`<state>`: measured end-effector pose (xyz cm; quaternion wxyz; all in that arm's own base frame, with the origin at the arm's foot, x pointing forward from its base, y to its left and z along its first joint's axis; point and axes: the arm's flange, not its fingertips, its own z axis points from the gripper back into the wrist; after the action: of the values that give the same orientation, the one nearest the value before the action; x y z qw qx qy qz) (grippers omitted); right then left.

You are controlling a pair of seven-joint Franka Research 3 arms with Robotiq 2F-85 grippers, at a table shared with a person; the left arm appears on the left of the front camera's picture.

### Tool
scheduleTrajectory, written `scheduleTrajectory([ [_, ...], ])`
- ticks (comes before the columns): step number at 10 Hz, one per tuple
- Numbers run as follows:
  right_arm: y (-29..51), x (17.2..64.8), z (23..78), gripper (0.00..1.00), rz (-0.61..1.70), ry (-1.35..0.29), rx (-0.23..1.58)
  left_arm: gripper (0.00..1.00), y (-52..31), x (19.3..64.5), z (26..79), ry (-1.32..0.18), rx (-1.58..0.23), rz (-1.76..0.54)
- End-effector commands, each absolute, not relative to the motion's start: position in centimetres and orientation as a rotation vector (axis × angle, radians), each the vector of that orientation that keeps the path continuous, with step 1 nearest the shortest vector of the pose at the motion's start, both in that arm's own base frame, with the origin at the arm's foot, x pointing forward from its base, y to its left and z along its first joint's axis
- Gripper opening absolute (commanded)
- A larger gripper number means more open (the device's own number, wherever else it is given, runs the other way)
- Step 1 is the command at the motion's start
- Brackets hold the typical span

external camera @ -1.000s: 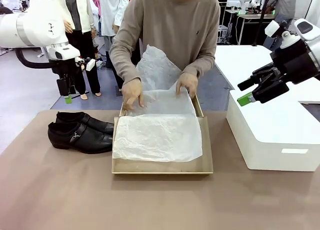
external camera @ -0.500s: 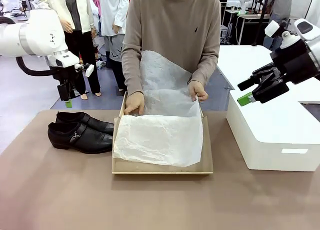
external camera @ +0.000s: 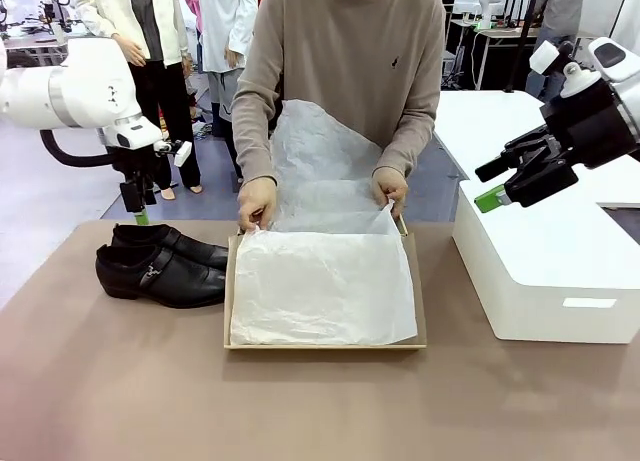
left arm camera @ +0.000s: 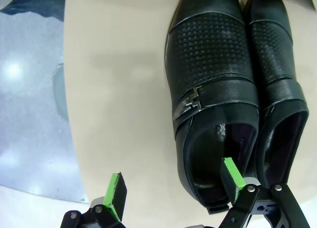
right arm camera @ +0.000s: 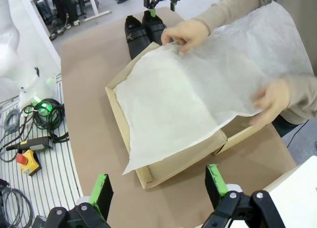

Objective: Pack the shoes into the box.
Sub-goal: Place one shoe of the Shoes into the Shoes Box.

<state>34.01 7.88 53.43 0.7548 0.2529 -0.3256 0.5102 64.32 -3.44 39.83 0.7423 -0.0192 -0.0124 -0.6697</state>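
Note:
The two black glossy shoes point(external camera: 160, 266) lie side by side on the table, left of the box, toes pointing at it. In the left wrist view the buckled shoe point(left arm camera: 213, 89) and its mate point(left arm camera: 277, 89) lie right below my open left gripper point(left arm camera: 173, 176). That left gripper point(external camera: 137, 203) hangs above the shoes' heel ends, apart from them. The tan box point(external camera: 325, 343) sits mid-table, covered by white tissue paper point(external camera: 320, 286) that the person's hands point(external camera: 257, 203) hold at its far edge. My right gripper point(external camera: 490, 191) hovers open and empty at the right, seen open as the right gripper point(right arm camera: 158, 181) over the box point(right arm camera: 163, 168).
A large white plastic box point(external camera: 550, 271) stands at the right, under my right gripper. The person stands close against the table's far edge, behind the box. Bare brown tabletop point(external camera: 300, 411) stretches along the near side.
My left arm has moved down, closer over the shoes' heels. The person has laid the tissue flatter, spread over the whole box. The right arm has not moved.

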Motion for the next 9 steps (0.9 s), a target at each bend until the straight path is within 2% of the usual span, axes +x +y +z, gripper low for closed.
scheduleTrajectory([
  [1, 7.98, 34.48, 53.46, 1.0, 1.136, -0.739, 0.568, 1.0, -3.28, 64.59, 39.64, -0.025, -0.014, -1.537],
  [9, 7.98, 34.48, 53.46, 1.0, 1.136, -0.739, 0.568, 1.0, -3.66, 64.46, 39.34, -0.008, -0.03, -1.534],
])
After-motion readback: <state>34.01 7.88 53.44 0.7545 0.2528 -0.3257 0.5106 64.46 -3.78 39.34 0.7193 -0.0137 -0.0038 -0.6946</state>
